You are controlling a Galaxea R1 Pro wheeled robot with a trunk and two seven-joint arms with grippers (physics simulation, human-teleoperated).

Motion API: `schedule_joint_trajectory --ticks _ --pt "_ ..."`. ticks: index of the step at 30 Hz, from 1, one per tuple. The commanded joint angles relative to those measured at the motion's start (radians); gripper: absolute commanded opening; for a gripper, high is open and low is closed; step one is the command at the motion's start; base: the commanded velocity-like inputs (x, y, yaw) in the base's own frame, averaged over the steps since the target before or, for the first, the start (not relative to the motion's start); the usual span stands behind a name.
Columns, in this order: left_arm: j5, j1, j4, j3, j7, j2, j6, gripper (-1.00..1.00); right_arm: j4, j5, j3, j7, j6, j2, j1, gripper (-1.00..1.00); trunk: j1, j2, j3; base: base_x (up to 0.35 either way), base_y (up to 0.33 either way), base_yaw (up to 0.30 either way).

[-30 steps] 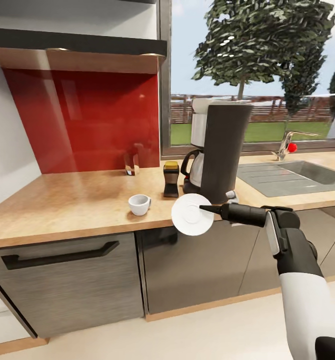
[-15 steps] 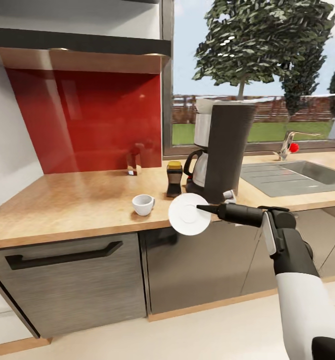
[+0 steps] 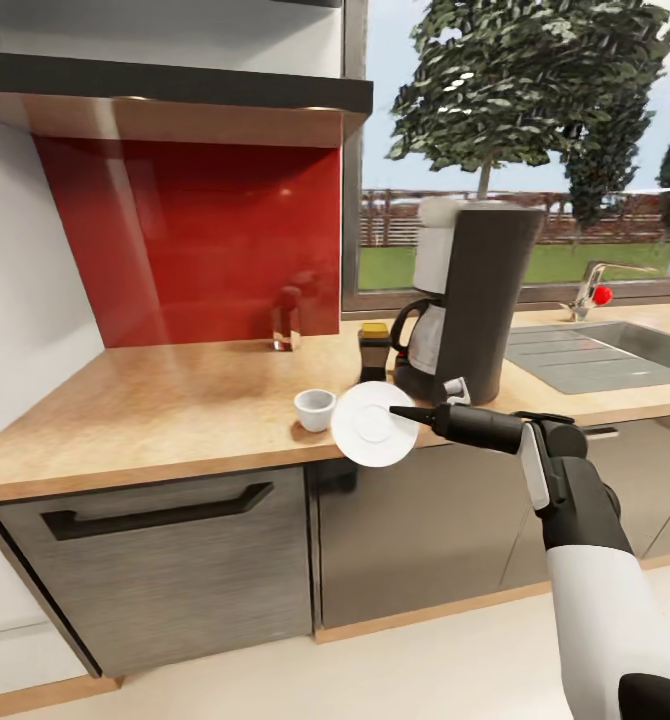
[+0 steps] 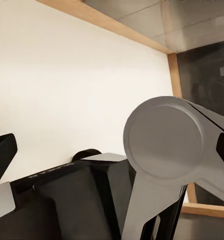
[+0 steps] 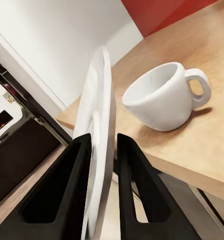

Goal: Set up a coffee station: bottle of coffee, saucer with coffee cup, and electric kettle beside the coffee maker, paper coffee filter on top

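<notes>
Four items stand on the desk: coffee maker [image 3: 480,300], coffee bottle [image 3: 374,350], cup [image 3: 315,409], clear glass. Right gripper [image 3: 407,412] fingers pinch the saucer [image 3: 373,424] upright, at the front edge, not yet placed.

- A glossy red backsplash [image 3: 205,240] covers the wall behind the wood-grain worktop [image 3: 155,410].
- A plain white wall [image 3: 30,290] stands at the left end.
- A thick dark grey shelf [image 3: 165,82] with a wooden underside runs above the backsplash.
- A large window [image 3: 535,150] shows a leafy tree [image 3: 515,80], green grass, a brown fence and pale blue sky.
- A steel sink [image 3: 615,350] with a chrome tap [image 3: 595,290] sits below the window.
- Dark grey cabinet fronts [image 3: 175,560] with a black handle stand under the worktop.
- The floor [image 3: 375,670] is pale cream.
</notes>
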Motion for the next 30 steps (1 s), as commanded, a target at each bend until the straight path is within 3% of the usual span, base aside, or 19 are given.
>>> schedule_joint_trajectory --ticks 1,6,15,21,30 --pt "0.008 -0.001 0.0 -0.009 -0.001 0.0 -0.007 1.0 0.0 -0.005 0.0 0.002 0.009 0.0 -0.001 -1.0 0.0 -0.001 -0.001 0.0 0.151 -0.006" --pt "0.008 -0.001 0.0 -0.008 -0.001 0.0 -0.007 1.0 0.001 -0.005 0.0 0.002 0.009 0.0 -0.001 -1.0 0.0 -0.001 -0.001 0.0 0.074 -0.076" --pt "0.008 0.0 0.0 -0.008 -0.001 0.002 -0.007 1.0 0.002 -0.005 -0.001 0.002 0.009 -0.001 -0.001 -1.0 0.0 -0.001 -0.001 0.0 0.015 -0.249" --pt "0.008 0.0 0.001 -0.008 -0.001 0.002 -0.007 1.0 0.004 -0.005 -0.041 0.002 0.009 -0.001 -0.001 -1.0 0.0 -0.001 -0.001 0.0 0.26 -0.063" --pt "0.008 0.0 0.001 -0.008 -0.001 0.002 -0.007 1.0 0.004 -0.005 -0.049 0.002 0.009 -0.001 -0.001 -1.0 0.0 -0.001 -0.001 0.0 0.244 -0.114"
